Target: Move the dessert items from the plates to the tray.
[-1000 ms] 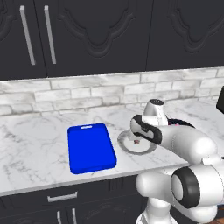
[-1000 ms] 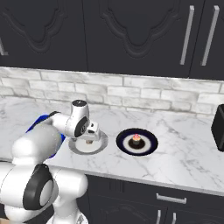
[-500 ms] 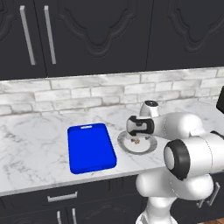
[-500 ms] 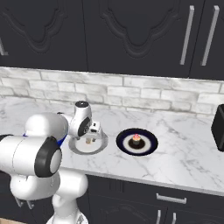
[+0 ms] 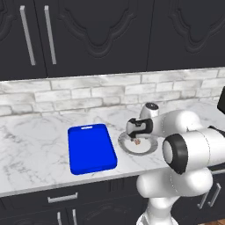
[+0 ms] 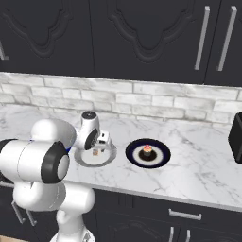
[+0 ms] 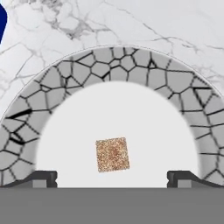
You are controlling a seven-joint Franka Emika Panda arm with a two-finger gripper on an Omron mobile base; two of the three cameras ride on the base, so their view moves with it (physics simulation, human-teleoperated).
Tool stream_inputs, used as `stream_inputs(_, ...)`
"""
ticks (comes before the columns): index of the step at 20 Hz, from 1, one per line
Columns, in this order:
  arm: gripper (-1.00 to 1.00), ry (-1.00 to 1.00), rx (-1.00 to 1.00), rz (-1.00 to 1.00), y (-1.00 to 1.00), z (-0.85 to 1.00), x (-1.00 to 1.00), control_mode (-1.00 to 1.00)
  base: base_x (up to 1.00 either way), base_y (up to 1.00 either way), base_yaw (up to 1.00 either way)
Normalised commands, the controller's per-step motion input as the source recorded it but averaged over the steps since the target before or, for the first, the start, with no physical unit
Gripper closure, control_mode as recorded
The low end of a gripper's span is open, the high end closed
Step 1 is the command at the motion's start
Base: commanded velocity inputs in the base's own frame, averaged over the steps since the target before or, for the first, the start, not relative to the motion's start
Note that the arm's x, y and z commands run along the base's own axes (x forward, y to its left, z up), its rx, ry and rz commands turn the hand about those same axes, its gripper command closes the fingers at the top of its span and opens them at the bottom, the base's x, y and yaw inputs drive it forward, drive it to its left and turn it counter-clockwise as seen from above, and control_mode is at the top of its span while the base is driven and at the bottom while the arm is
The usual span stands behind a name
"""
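Gripper: jaws stood spread wide, grasping nothing, poised over the plate.
Brown square treat: lay lower centre, between the fingertips, untouched, on the grey-rimmed plate.
Blue tray: left of the plate.

Light falls soft and even across the marble desk, with no glare. Around the blue tray shadows stay faint. The dark cupboards above it look dim. Everything is a little soft, with slightly jagged rendered edges.
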Motion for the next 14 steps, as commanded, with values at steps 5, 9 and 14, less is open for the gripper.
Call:
stream_inputs(5, -1.0, 0.01, 0.0, 0.0, 0.0, -0.01, 0.0, -1.0, 0.0, 0.0, 0.0)
stream_inputs(9, -1.0, 0.0, 0.0, 0.0, 0.0, -0.08, 0.02, -1.0, 0.0, 0.0, 0.0)
stream_inputs(14, -1.0, 0.0, 0.0, 0.0, 0.0, 0.0, 0.27, -1.0, 0.0, 0.0, 0.0)
